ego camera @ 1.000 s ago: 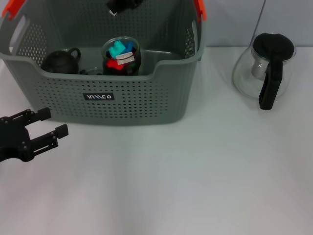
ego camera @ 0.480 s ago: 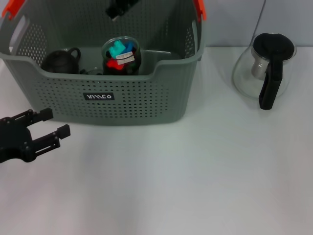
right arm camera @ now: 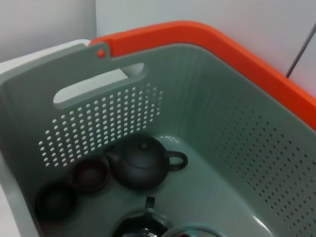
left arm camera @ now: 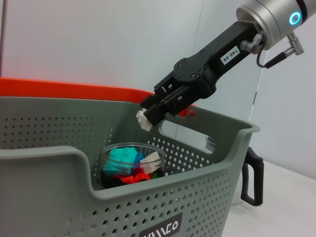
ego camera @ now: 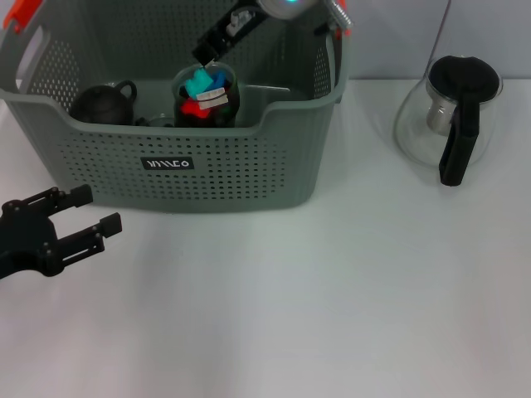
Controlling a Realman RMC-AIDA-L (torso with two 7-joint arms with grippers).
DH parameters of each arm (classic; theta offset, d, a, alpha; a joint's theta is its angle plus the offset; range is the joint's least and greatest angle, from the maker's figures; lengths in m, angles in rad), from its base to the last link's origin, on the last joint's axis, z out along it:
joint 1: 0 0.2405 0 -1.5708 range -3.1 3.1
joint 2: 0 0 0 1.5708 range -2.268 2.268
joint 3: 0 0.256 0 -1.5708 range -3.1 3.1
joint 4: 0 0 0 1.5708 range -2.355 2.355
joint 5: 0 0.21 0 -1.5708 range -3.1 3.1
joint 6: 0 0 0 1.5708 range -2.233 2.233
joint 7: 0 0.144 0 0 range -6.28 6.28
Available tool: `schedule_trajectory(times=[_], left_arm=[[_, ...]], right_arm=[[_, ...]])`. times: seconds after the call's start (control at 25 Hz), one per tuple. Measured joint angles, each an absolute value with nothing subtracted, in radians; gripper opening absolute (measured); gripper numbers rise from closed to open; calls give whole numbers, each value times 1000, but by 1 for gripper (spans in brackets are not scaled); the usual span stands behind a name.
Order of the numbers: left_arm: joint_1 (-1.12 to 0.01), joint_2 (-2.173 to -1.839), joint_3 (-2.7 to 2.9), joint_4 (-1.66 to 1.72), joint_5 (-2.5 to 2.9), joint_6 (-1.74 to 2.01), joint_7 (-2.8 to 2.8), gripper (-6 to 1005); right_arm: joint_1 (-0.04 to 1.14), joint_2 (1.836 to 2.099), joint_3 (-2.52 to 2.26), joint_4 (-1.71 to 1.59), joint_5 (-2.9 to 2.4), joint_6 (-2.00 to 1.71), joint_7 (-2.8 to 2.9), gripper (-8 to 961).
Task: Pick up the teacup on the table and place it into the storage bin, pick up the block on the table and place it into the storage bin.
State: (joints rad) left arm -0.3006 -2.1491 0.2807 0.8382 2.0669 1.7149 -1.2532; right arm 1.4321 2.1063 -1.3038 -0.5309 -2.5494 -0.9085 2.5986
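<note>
The grey-green storage bin [ego camera: 207, 166] stands at the back left of the table. My right gripper [ego camera: 203, 51] reaches in from above its far wall and hangs over a glass jar [ego camera: 206, 93] of coloured blocks. It is shut on a small white block [left arm camera: 143, 119]. Two dark teacups [right arm camera: 91, 173] sit on the bin floor beside a dark teapot [right arm camera: 140, 165]. My left gripper [ego camera: 91, 209] is open and holds nothing. It hovers low in front of the bin's left corner.
A glass teapot [ego camera: 448, 116] with a black lid and handle stands on the table to the right of the bin. Orange handle clips [ego camera: 21, 12] top the bin's ends. White tabletop [ego camera: 315, 298] stretches in front.
My right arm has come down and forward over the bin, and its silver wrist now shows. The left gripper has drifted slightly to the right.
</note>
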Motion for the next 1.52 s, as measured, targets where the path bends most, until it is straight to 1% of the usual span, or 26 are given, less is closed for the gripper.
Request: schedule_trajectory(times=[0.84,1.04,1.16,1.24,1.32,1.44,1.52], left_arm=[[-301,-2149,279,838,2068,1707,-1253,694],[-300,-2149,278,837,2069,1707,-1253,694],[-301,-2149,277,836,2069,1707,-1253,694],[-301,-2149,276,836,2069,1707,-1253,693],[-301,-2149,276,836,2069,1708,-1253,693],[-301,-2149,275,836,2067,1709,-1253,693],[-301,-2147,275,836,2066,1708,-1253,692]], right_arm=[[1437,2110,-1372,-518,-2544,-901,2598,432],[1428,2106,-1360,-536,-2524,-912,2599,515],[1411,2105,-1353,-576,-2522,-922,2601,549],[1359,2104,-1349,-685,-2505,-949,2596,572],[1271,2104,-1351,-857,-2456,-976,2582,582],[1080,2102,-1351,-1162,-2245,-982,2491,578],[944,2099,-1345,-1285,-2033,-985,2346,573]])
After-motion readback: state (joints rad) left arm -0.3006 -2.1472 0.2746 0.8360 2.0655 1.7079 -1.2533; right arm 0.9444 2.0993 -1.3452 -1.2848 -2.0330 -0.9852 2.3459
